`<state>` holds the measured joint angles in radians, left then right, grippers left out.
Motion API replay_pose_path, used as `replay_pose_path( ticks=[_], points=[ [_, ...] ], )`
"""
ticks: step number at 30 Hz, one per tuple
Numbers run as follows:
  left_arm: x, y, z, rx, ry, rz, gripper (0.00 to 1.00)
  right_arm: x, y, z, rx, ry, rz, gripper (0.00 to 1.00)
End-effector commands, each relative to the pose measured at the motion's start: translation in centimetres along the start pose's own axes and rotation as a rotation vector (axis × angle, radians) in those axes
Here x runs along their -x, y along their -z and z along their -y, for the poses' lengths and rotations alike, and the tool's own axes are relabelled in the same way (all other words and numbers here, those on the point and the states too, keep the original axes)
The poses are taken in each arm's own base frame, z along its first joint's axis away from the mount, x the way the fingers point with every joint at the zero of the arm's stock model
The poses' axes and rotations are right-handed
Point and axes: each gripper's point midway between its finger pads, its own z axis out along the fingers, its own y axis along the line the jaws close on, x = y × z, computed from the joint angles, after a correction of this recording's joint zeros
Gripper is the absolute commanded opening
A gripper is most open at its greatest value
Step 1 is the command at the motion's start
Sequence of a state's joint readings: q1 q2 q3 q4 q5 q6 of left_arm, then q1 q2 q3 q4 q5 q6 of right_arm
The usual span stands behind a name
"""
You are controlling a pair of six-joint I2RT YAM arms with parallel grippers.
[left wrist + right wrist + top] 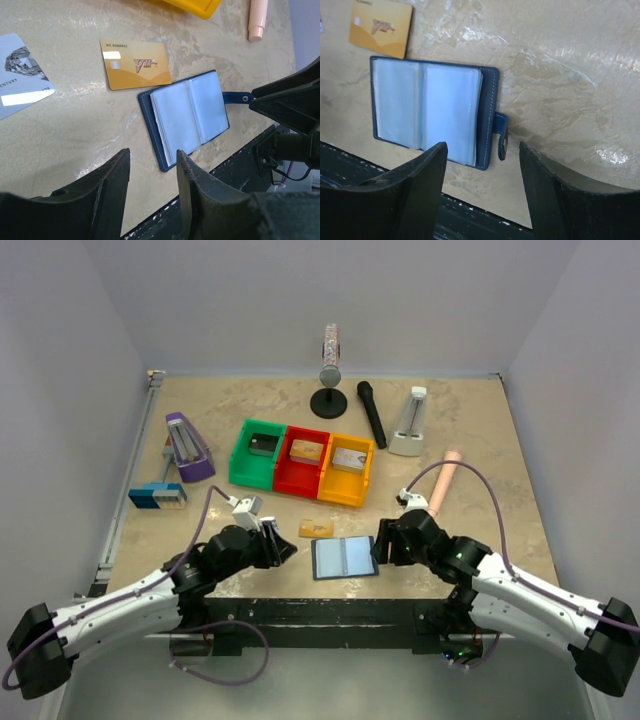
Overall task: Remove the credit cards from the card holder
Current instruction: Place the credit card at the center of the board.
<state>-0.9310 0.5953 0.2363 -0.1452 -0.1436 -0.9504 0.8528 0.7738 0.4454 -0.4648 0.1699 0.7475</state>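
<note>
card holder point(345, 558): open flat at near edge of table point(480, 440), between the grippers | gold VIP card point(316, 528): just far-left of it | silver card point(22, 75): farther left | left gripper point(284, 546): jaws parted, empty | right gripper point(378, 548): jaws wide, empty

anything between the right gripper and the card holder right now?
Nothing visible. The card holder lies open on the table directly ahead of the right gripper, whose jaws stand open and empty. The gold card sits past the holder's far side, out of the path.
</note>
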Motion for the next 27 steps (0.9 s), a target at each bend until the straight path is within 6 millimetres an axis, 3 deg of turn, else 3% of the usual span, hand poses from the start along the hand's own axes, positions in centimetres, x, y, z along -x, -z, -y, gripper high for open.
replay_pose_path(
  ticks=[1,12,19,27],
  points=[
    [1.0,-1.3,2.9,-0.095,0.002,0.022,0.46,-1.0,-0.1,0.1,0.007,0.019,-0.034,0.63],
    [3.6,-5.1,5.5,-0.065,-0.057,0.057,0.44,-0.6,0.9,-0.1,0.037,-0.001,-0.006,0.61],
    [2.5,-8.1,5.2,-0.008,-0.075,-0.010,0.38,-1.0,1.5,0.2,0.057,-0.020,0.006,0.61],
    [1.9,-9.9,5.3,-0.013,-0.071,-0.028,0.36,-1.1,1.9,0.0,0.075,-0.031,0.006,0.61]
  ],
)
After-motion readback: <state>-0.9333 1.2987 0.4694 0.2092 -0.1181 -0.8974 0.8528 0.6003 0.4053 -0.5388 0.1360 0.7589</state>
